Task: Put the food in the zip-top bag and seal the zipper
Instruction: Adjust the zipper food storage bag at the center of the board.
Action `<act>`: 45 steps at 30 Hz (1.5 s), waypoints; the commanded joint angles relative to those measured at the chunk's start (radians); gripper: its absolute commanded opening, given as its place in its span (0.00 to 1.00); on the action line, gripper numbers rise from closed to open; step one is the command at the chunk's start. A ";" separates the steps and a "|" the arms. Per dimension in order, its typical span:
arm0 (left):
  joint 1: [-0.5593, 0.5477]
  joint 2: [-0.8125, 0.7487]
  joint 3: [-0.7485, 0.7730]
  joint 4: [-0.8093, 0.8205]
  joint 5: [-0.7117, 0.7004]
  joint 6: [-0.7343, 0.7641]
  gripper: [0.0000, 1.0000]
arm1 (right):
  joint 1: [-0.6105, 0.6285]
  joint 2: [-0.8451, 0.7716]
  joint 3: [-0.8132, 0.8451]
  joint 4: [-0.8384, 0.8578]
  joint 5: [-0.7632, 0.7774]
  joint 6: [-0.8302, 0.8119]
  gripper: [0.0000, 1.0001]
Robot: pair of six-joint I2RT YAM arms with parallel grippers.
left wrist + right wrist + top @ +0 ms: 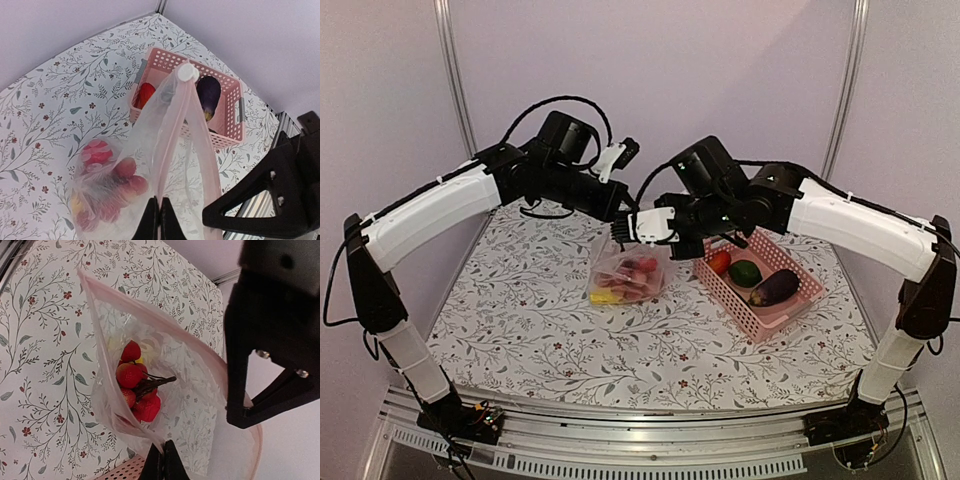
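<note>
The bag (pixel 628 272) hangs between the left gripper (pixel 159 220) and right gripper (pixel 164 462), each clamped on its zipper (pixel 175 125) rim, with red fruits (pixel 131 375) inside. An eggplant (pixel 775 288) lies in the basket (pixel 790 310). Sealing likely needs even, opposed tension to keep the strip straight.

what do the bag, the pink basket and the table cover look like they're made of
Bag: thin clear plastic film, glossy; it crinkles and the fruit shows through it. Basket: stiff pink plastic, probably moulded, with regular rows of holes in its walls. Table cover: matte sheet with a printed leaf-and-flower pattern; whether cloth or vinyl, cannot tell.
</note>
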 commanded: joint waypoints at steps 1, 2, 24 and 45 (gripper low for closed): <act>0.025 0.011 0.056 -0.057 -0.033 0.036 0.00 | 0.012 -0.008 0.120 -0.075 -0.038 -0.004 0.00; 0.025 0.012 0.078 -0.072 -0.045 0.047 0.00 | 0.016 -0.008 0.132 -0.087 -0.060 -0.004 0.00; 0.057 -0.021 0.120 -0.107 -0.154 0.116 0.00 | 0.023 -0.003 0.262 -0.213 -0.224 0.067 0.09; 0.061 -0.026 0.097 -0.100 -0.154 0.118 0.00 | -0.211 -0.234 0.082 -0.268 -0.409 0.207 0.41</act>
